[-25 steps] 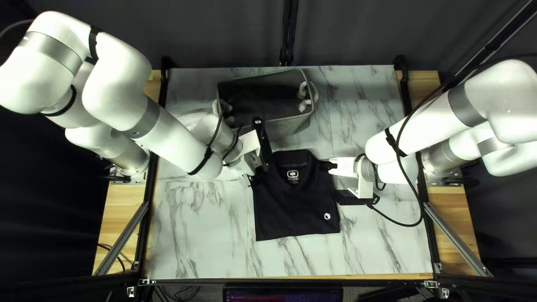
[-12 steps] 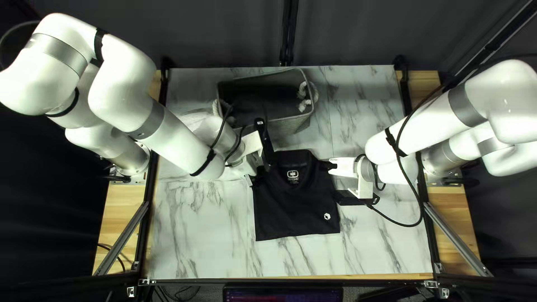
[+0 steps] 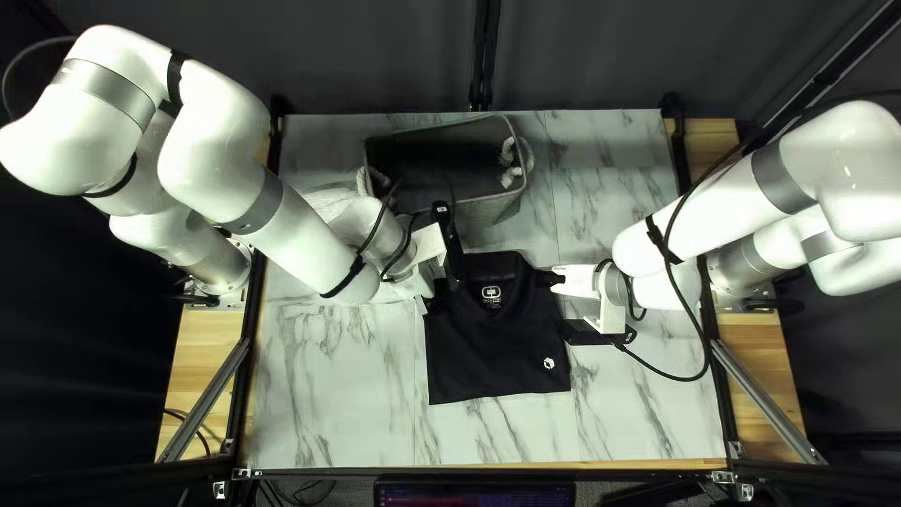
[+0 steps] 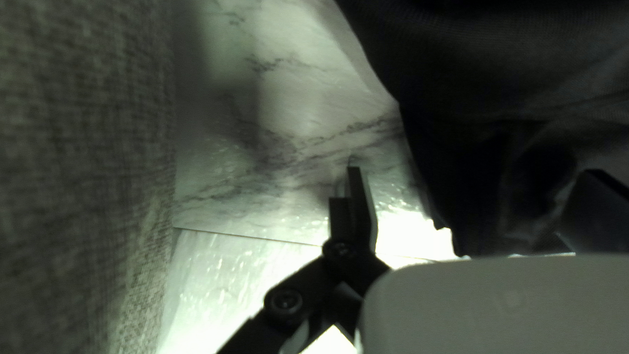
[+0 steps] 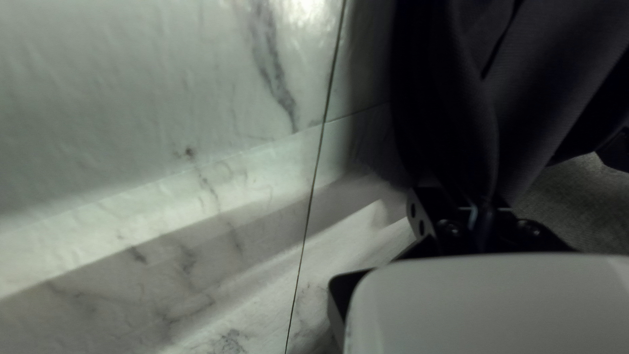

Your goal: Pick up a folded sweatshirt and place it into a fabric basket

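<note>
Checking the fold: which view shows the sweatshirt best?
The top left view: the sweatshirt shows its collar and most of its outline. The left wrist view shows just part, close up; the right wrist view, only folds.

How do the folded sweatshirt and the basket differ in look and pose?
The sweatshirt is near-black, while the basket is grey outside.
The sweatshirt is folded into a compact panel; the basket stands open-topped.
The sweatshirt shows white marks, whereas the basket has pale rope handles.
Both are fabric.
</note>
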Action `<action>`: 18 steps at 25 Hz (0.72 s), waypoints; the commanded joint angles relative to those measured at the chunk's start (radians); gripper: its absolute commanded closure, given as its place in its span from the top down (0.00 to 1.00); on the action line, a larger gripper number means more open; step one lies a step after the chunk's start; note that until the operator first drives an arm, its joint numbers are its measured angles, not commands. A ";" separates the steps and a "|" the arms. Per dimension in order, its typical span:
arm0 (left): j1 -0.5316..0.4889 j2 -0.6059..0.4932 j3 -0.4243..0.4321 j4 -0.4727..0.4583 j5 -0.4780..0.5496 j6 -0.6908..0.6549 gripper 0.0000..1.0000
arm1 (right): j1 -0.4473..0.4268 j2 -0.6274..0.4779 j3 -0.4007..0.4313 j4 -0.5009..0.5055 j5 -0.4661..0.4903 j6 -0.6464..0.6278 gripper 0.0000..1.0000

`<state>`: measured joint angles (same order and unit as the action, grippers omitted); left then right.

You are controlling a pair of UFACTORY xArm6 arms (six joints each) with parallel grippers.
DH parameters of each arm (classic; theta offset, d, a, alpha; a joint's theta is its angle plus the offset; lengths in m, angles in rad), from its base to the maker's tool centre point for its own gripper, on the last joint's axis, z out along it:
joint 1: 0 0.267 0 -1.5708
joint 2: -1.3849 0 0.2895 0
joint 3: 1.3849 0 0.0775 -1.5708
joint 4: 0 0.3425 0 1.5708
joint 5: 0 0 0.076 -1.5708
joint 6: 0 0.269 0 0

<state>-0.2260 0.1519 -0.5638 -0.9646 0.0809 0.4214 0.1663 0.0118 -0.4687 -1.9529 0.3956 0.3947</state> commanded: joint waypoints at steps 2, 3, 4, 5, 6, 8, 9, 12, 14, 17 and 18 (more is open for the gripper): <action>0.007 -0.004 0.002 0.032 0.014 -0.022 0.06 | -0.001 -0.006 0.004 0.003 0.001 -0.004 0.00; 0.011 -0.003 0.000 0.043 0.021 -0.028 0.04 | 0.000 -0.008 0.006 0.005 0.002 -0.005 0.00; 0.013 -0.002 -0.001 0.048 0.024 -0.031 0.02 | 0.000 -0.009 0.006 0.005 0.002 -0.005 0.00; 0.019 -0.004 -0.002 0.085 0.032 -0.059 0.00 | 0.000 -0.009 0.007 0.006 0.002 -0.006 0.00; 0.023 -0.002 -0.006 0.126 0.038 -0.092 0.00 | -0.001 -0.010 0.007 0.007 0.002 -0.008 0.00; 0.030 -0.005 -0.009 0.206 0.048 -0.159 0.00 | -0.002 -0.010 0.007 0.008 0.002 -0.008 0.00; 0.032 -0.007 -0.009 0.230 0.051 -0.178 0.00 | -0.002 -0.009 0.007 0.007 0.002 -0.007 0.00; 0.033 -0.025 -0.003 0.330 0.057 -0.267 0.00 | -0.009 -0.012 0.011 -0.002 -0.001 -0.001 0.00; 0.035 -0.045 0.007 0.396 0.062 -0.327 0.00 | -0.012 -0.019 0.017 -0.003 -0.002 -0.001 0.00; 0.036 -0.083 0.016 0.512 0.077 -0.430 0.00 | -0.012 -0.033 0.023 0.009 -0.001 -0.013 0.00; 0.037 -0.094 0.019 0.535 0.081 -0.449 0.00 | -0.012 -0.037 0.024 0.014 -0.001 -0.018 0.00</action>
<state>-0.1911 0.0917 -0.5532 -0.5085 0.1493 0.0426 0.1547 -0.0175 -0.4468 -1.9480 0.3945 0.3859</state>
